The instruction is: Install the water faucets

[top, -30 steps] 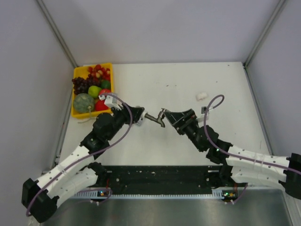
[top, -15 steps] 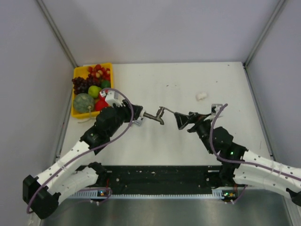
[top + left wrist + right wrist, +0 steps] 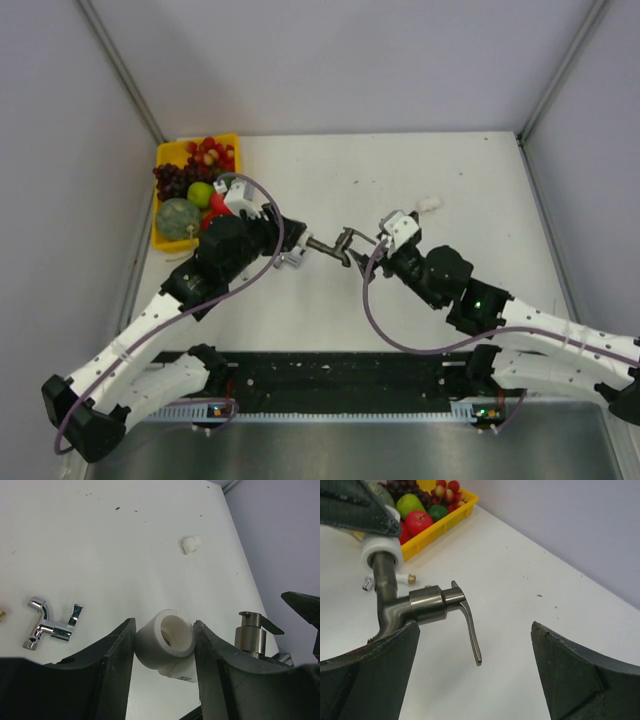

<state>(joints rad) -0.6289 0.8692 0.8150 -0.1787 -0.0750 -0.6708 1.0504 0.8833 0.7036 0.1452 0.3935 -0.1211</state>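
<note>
My left gripper [image 3: 292, 254] is shut on a white plastic fitting [image 3: 167, 641]. The dark grey faucet [image 3: 330, 246] with a lever handle sticks out of that fitting toward the right, above the table. In the right wrist view the faucet [image 3: 422, 605] hangs from the fitting [image 3: 382, 550], and its lever [image 3: 471, 632] points down between my right gripper's open jaws. My right gripper [image 3: 366, 243] is open around the lever without touching it. A silvery faucet [image 3: 50, 625] lies on the table below the left gripper. A small white fitting [image 3: 428, 204] lies at the back right.
A yellow tray [image 3: 158, 239] of toy fruit stands at the back left, close behind the left arm; it also shows in the right wrist view [image 3: 447, 521]. A small brass piece [image 3: 411, 578] lies on the table near the silvery faucet. Grey walls enclose the table.
My right gripper backed off from the faucet's lever end, turned its wrist over and came back open around the lever. My left gripper with fitting and faucet stayed nearly in place.
</note>
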